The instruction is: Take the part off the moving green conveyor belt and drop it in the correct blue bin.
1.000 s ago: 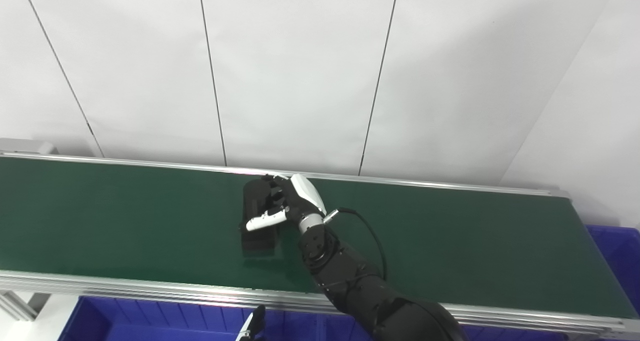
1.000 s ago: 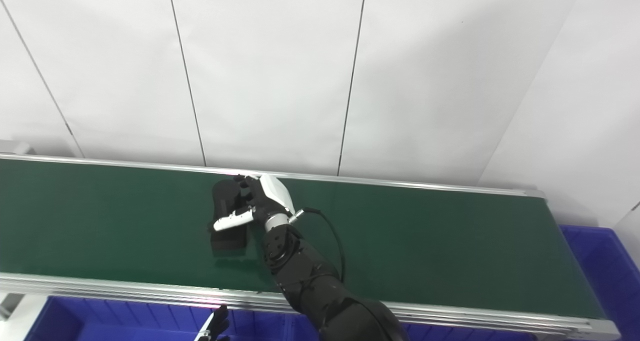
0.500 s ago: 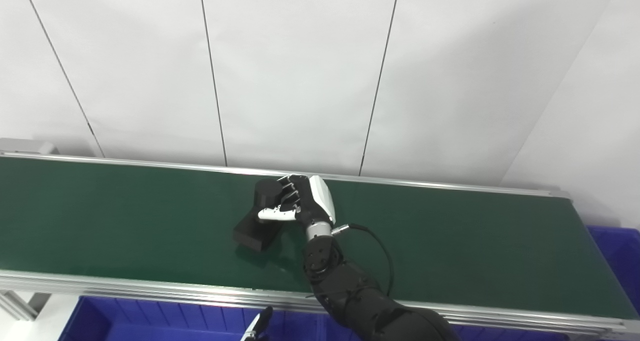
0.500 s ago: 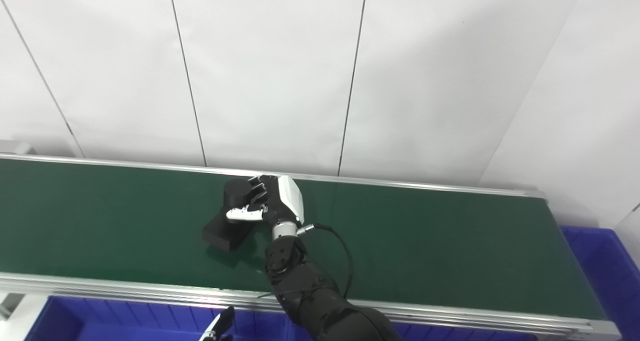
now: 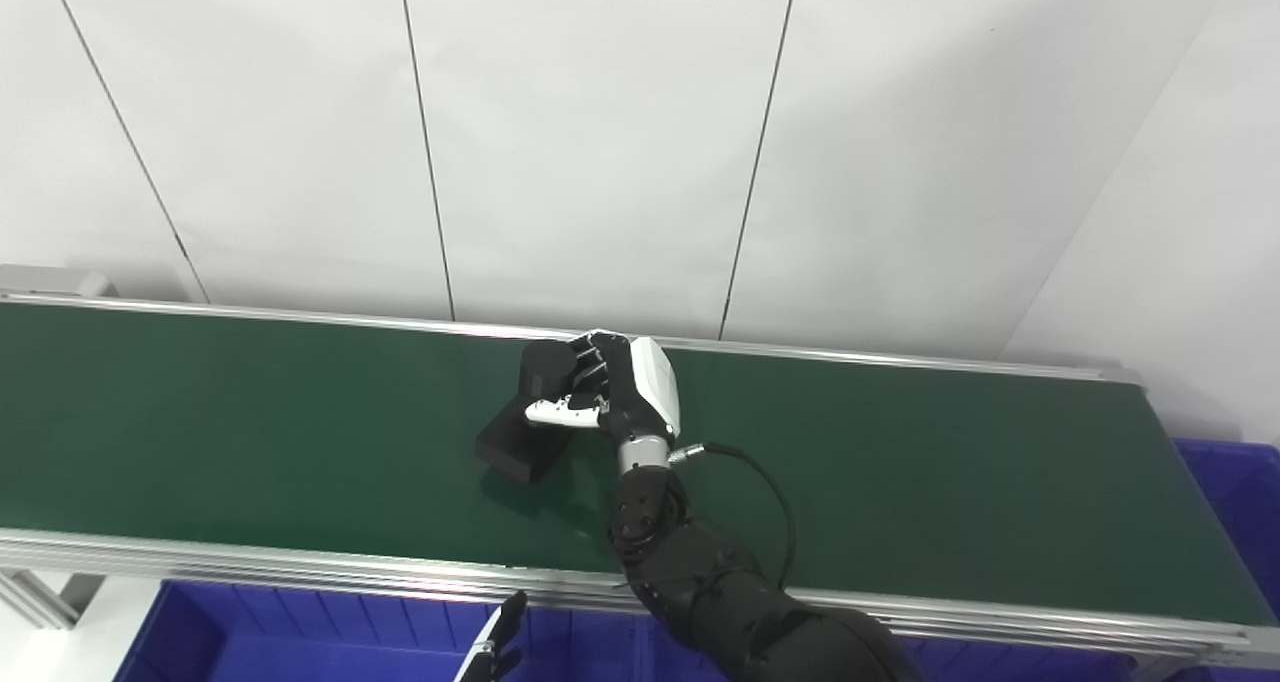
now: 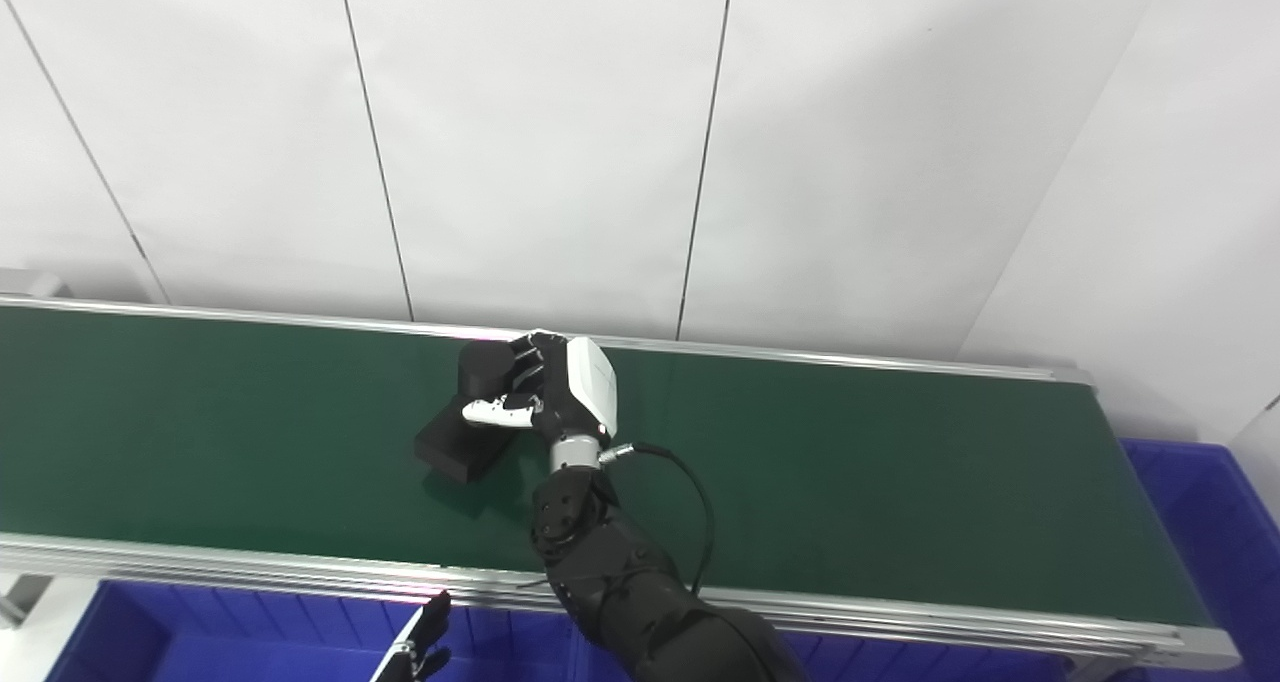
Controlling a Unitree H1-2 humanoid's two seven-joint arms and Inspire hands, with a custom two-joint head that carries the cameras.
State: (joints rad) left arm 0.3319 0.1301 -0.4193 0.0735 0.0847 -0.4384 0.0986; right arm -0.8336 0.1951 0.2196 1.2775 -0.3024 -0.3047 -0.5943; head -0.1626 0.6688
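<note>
A black part (image 5: 518,444), a long block with a round end, lies slantwise over the green conveyor belt (image 5: 220,422) near its far rail. My right hand (image 5: 628,394) is shut on the part's round far end, fingers curled over it and the white thumb across its side. The lower end of the part (image 6: 458,449) points toward the front left; I cannot tell whether it touches the belt. Only the fingertips of my left hand (image 5: 492,650) show at the bottom edge, over a blue bin (image 5: 300,642).
The blue bin runs below the belt's near rail (image 5: 250,567). A second blue bin (image 5: 1235,487) stands past the belt's right end. A white panelled wall (image 5: 600,142) rises directly behind the far rail.
My right hand has closed on the part and shifted right and toward the far rail. The part has turned from pointing straight toward me to slanting. The left fingertips barely moved.
</note>
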